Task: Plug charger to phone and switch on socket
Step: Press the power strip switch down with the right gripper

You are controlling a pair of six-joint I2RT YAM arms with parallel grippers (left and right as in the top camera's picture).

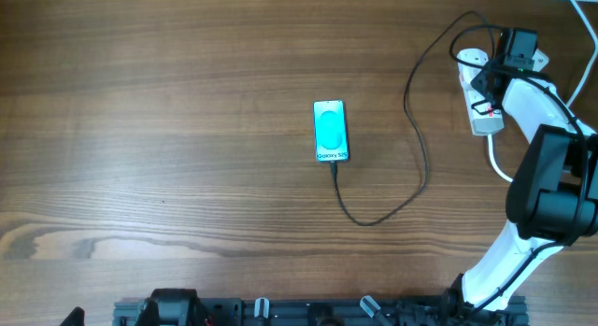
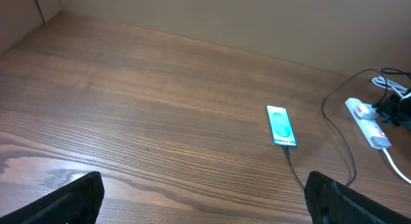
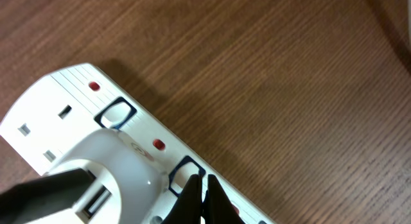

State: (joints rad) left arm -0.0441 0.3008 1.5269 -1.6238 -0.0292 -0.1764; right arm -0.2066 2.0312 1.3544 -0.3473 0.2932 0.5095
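Right wrist view puts my right fingers [image 3: 192, 199] — pinched shut, empty — at a rocker switch [image 3: 185, 171] on the power strip [image 3: 70, 99] beside the charger plug [image 3: 112, 163], the phone [image 1: 331, 131] mid-worktop [image 1: 168, 130] seemingly cabled, left fingers [image 2: 70, 198] wide and empty: next, I judge, a firm downward press.

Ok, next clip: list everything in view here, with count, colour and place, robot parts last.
phone: one, teal-blue screen, flat near the table's middle.
charger: one, thin black cable, looping from the phone's near end to the socket.
socket: one, white strip with red-marked switches, far right.
white cord: one, thick, leaving the socket's near end.
table: one, brown wood, under everything.
left hand: one, black, open, high over the table's near edge, holding nothing.
right hand: one, black, shut, tips at a switch on the socket.
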